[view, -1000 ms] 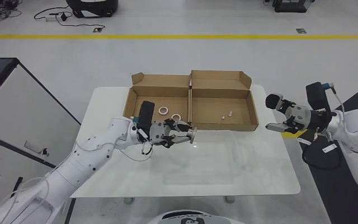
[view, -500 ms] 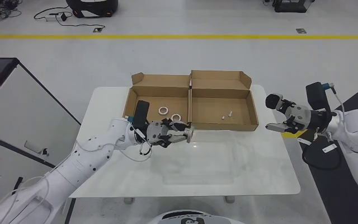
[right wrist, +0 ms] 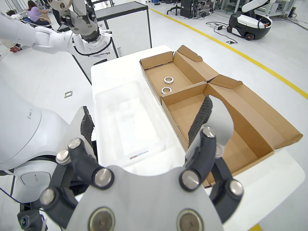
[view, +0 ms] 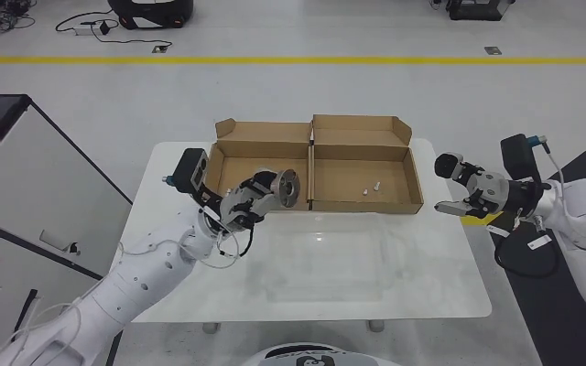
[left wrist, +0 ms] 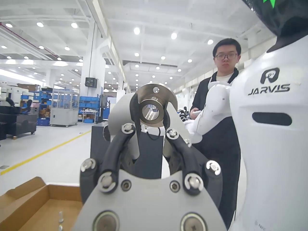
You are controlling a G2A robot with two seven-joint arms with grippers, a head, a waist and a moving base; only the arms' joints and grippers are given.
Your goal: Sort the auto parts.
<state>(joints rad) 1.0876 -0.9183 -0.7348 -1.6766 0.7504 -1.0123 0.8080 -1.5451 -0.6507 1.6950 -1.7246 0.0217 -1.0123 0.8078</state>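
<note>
Top view: the left hand grips a metal flange, raised over the left cardboard box. Beyond it, the right box holds two small pale parts, perhaps bolts. The right hand hangs off the bench edge.

Left wrist view: both fingers clamp the flange's hub.

Right wrist view: the right hand's fingers stand wide with nothing between them. Ahead lie a clear tray and two rings in the farther box.
</note>
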